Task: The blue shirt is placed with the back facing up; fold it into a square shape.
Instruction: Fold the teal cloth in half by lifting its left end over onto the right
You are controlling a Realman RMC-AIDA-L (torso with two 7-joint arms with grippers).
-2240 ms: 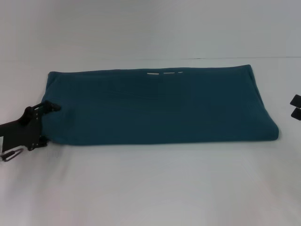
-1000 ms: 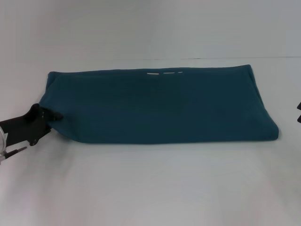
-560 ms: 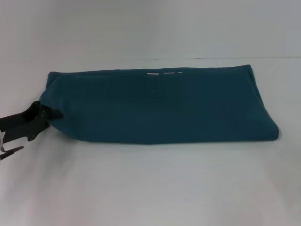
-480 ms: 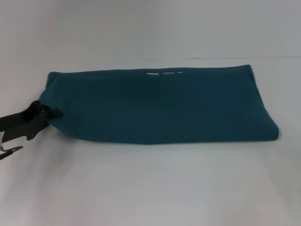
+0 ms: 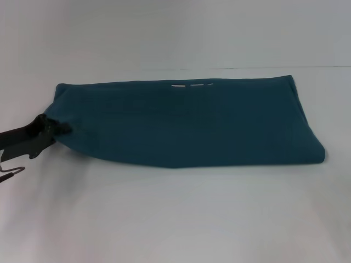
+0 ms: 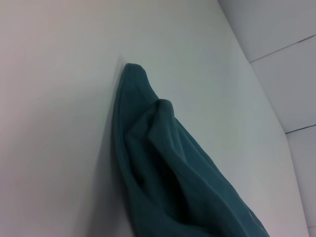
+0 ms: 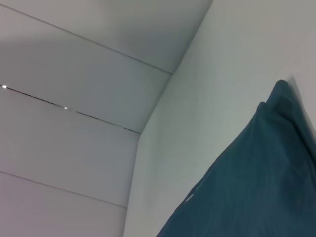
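The blue shirt (image 5: 186,123) lies on the white table (image 5: 175,219) as a long folded band running left to right. A sliver of white lettering (image 5: 191,85) peeks out at its far edge. At the band's left end my left gripper (image 5: 59,129) is shut on the cloth, and the near-left corner is gathered up off the table. The left wrist view shows that end of the shirt (image 6: 163,163) bunched into folds. In the right wrist view only the shirt's other end (image 7: 247,187) appears. My right gripper is out of view.
A pale wall (image 5: 175,33) rises behind the table's far edge, just beyond the shirt. Bare tabletop stretches in front of the shirt. A paneled wall (image 7: 74,123) also shows in the right wrist view.
My left gripper closed on the shirt's left end and drew the near-left corner in and up. The right gripper, earlier at the right edge, has moved out of the head view.
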